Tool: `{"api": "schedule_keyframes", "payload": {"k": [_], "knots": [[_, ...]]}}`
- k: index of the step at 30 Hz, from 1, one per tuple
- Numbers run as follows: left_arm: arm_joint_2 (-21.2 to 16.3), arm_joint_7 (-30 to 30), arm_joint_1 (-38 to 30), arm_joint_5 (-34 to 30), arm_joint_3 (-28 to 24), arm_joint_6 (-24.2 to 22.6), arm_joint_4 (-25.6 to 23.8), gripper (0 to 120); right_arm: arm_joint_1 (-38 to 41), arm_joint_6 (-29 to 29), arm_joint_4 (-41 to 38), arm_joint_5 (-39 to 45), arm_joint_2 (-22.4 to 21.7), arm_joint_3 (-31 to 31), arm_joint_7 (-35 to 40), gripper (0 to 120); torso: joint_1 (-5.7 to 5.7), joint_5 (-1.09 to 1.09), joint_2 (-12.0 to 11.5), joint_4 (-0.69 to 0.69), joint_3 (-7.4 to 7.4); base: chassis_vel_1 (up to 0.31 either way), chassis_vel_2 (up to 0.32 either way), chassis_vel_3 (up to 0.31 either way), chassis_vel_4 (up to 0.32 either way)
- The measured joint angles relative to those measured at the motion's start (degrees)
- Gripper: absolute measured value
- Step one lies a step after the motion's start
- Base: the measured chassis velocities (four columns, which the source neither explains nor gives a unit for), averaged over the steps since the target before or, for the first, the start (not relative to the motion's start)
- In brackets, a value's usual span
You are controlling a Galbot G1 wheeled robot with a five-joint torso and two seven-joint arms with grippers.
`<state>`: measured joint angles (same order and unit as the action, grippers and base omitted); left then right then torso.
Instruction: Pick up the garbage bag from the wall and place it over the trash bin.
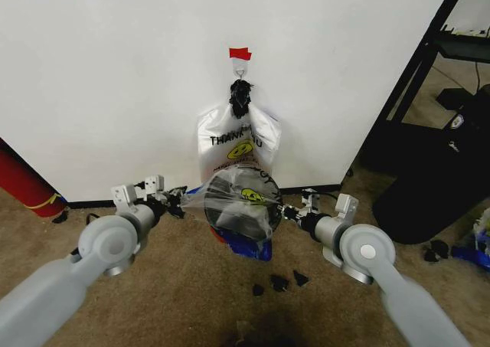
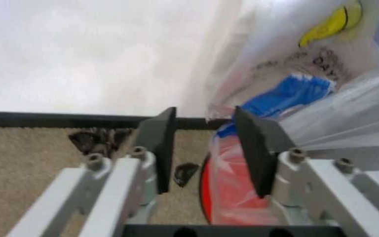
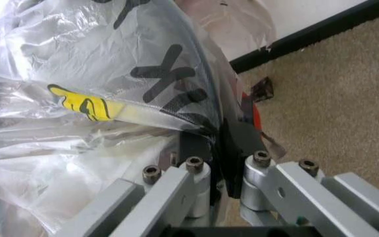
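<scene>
Both pincers are low in front of the wall (image 1: 115, 71). The right pincer (image 1: 287, 210) is pressed together on a fold of the garbage bag (image 1: 241, 198); the left pincer (image 1: 178, 199) stands spread beside the film's edge, and I cannot tell whether it touches.

The bag is stretched between them over the mouth of the trash bin (image 1: 230, 226), which stands on the carpet (image 1: 191, 278) against the wall. It looks feather-light, limp, crinkly and slippery — best taken by a bunched edge at the rim, and likely to tear if pulled hard.

From the head you get the whole span, plus the second bag (image 1: 237, 136) hanging on the hook (image 1: 240, 76) under red tape (image 1: 240, 54). The right wrist view alone shows film caught between the jaws; the left wrist view shows open air between its pads (image 2: 162, 145) and the bin's red base (image 2: 232, 195).
</scene>
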<state>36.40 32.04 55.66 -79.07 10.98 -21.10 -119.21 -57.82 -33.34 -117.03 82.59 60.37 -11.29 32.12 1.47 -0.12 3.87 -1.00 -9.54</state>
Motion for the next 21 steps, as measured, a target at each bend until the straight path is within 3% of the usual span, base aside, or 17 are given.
{"api": "schedule_keyframes", "payload": {"k": [6, 9, 14, 16, 21], "knots": [[2.51, 1.41, 5.78, 0.51, 7.01, 3.89, -6.34, 68, 0.05, 2.53, 0.62, -0.11, 1.25, -0.39, 1.28, 0, 0.0, -0.01, 0.0, 0.01, 0.0, 0.0, 0.0, 0.0, 0.0], [4.54, 2.49, 7.43, 0.23, 8.04, 6.11, -9.63, 74, -0.23, 3.63, 0.62, -0.09, 2.13, -0.74, 2.09, 0, 0.0, 0.02, 0.0, 0.01, 0.0, 0.0, 0.0, 0.0, 0.0], [8.34, 3.06, 9.97, -0.05, 3.7, 9.96, -16.0, 96, -3.39, 5.21, -1.14, -0.17, 3.75, -4.25, 3.87, 0, 0.0, 0.01, 0.0, -0.03, 0.0, 0.0, 0.0, 0.0, 0.0], [8.6, 2.69, 10.78, -0.05, 3.03, 10.36, -16.76, 97, -3.9, 5.3, -1.38, -0.2, 3.97, -5.08, 4.08, 0, 0.0, 0.0, 0.0, -0.05, 0.0, 0.0, 0.0, 0.0, 0.0], [9.18, -2.53, 18.54, -1.62, 2.06, 11.03, -20.73, 100, -5.59, 5.44, -2.1, 0.23, 4.51, -8.91, 4.5, 0, -0.01, 0.02, 0.0, 0.04, 0.0, 0.0, 0.0, 0.0, 0.0]]}}
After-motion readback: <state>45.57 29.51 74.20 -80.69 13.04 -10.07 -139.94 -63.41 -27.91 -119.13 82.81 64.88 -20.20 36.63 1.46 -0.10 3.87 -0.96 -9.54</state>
